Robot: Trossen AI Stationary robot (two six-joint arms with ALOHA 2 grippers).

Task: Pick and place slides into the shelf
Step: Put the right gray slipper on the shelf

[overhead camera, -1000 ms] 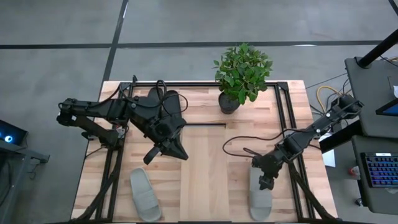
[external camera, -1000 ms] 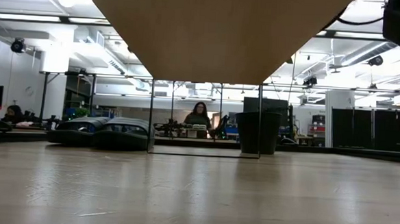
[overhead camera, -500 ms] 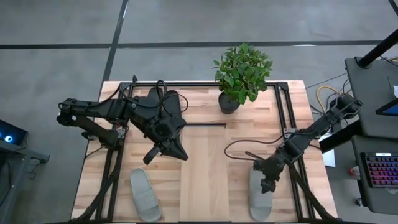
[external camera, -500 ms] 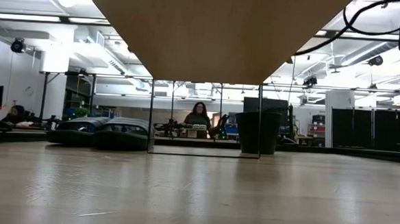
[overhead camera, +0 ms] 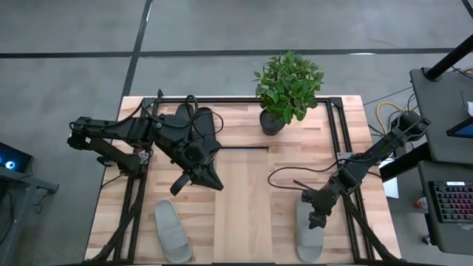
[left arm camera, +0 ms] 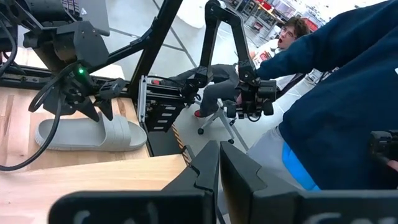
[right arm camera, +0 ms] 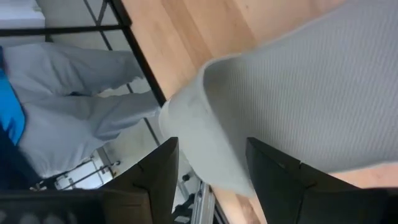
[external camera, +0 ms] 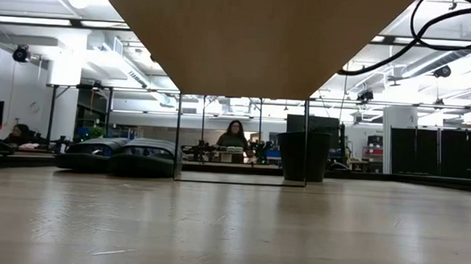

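Desk (overhead camera: pixel 244 185): right hand (overhead camera: pixel 316 219) over grey slide (overhead camera: pixel 309 235), fingers part open.
We judge it light, soft foam; grip the edge. Left hand (overhead camera: pixel 199 177) narrow.

Your right claw (overhead camera: pixel 317 219) sits low over the strap end of a pale grey slide (overhead camera: pixel 309 233) at the bench's (overhead camera: pixel 244 214) near right; finger state not discernible from above. Your left claw (overhead camera: pixel 179 185) hangs just beside the shelf (overhead camera: pixel 241 199), with a second grey slide (overhead camera: pixel 171 230) near it, toward the bench's front edge. Behind that arm lie the black slides (overhead camera: pixel 194 118). A potted plant (overhead camera: pixel 287 87) stands well apart from your right claw.
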